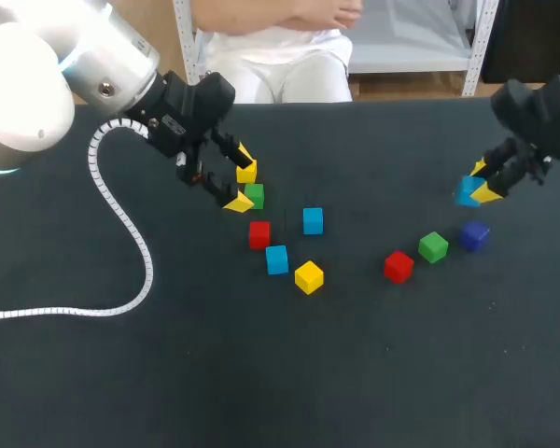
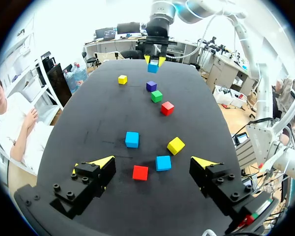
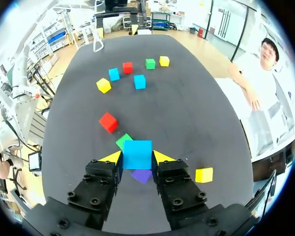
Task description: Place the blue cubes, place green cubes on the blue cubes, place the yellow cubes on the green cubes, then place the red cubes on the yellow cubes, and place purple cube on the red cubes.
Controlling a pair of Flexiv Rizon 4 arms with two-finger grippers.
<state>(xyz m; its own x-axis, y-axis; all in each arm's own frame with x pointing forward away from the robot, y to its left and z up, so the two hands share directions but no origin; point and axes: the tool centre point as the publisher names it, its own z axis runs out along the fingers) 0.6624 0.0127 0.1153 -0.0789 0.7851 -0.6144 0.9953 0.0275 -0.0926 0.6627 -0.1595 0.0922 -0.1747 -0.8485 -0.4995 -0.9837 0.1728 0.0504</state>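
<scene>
Your rt gripper (image 3: 136, 158) is clamped on a blue cube (image 3: 137, 154), held above the table (image 3: 187, 108) w/ the purple cube (image 3: 141, 175) under the fingers, prob. for carrying to a base spot. Your L gripper (image 2: 152, 162) hangs spread, gripping nothing. Rt wrist view shows a yellow cube (image 3: 204, 174) beside the fingers; head view doesn't.

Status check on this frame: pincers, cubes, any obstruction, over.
Right pincer shut on a blue cube, held above the purple cube. Left pincer open, empty, red cube ahead. Nothing stacked yet. No obstruction seen.
</scene>
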